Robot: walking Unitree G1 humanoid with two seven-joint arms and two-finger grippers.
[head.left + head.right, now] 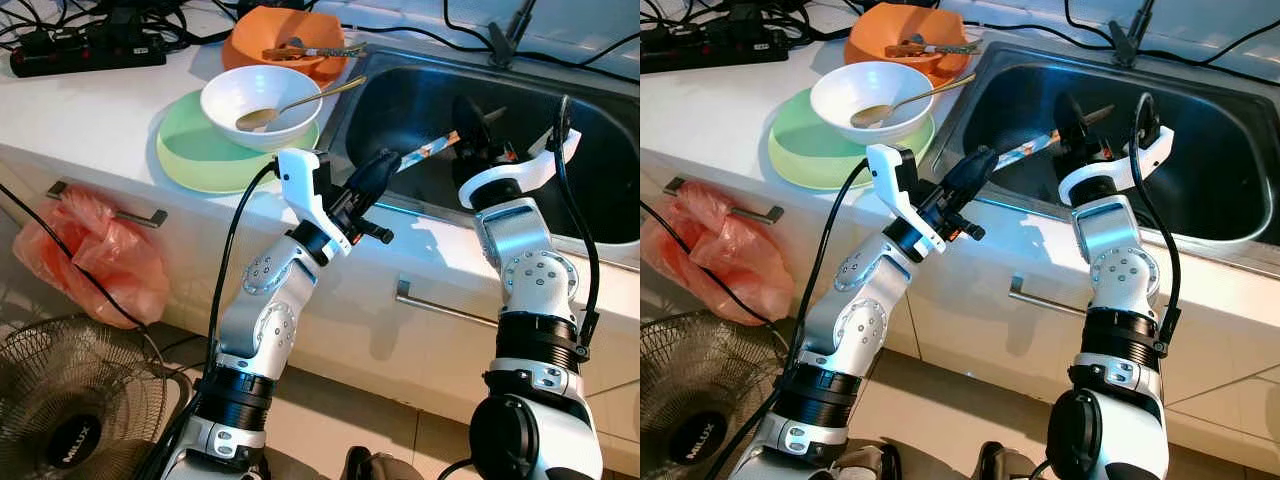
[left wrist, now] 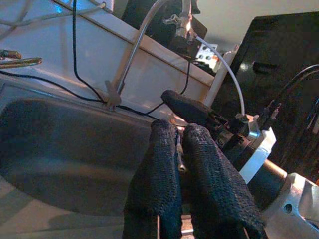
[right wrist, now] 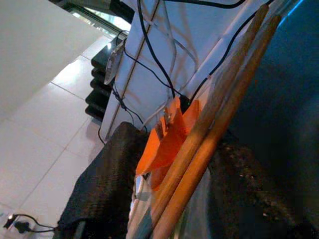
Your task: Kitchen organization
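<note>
Wooden chopsticks (image 3: 209, 124), two of them, bridge both grippers over the steel sink (image 1: 600, 190).
Left gripper (image 1: 385, 165) fingers are clamped on one end at the sink's rim; right gripper (image 1: 480, 125) fingers are open around the other end inside the basin. On the worktop (image 1: 90, 120): two bowls, one white (image 1: 262, 100) holding one spoon (image 1: 290, 105), one orange (image 1: 285, 40), and one green plate (image 1: 200, 150).

A home kitchen: steel sink (image 1: 560, 150) set in a white counter (image 1: 90, 120), dirty bowls (image 1: 262, 105), drawer handles (image 1: 440, 305).
</note>
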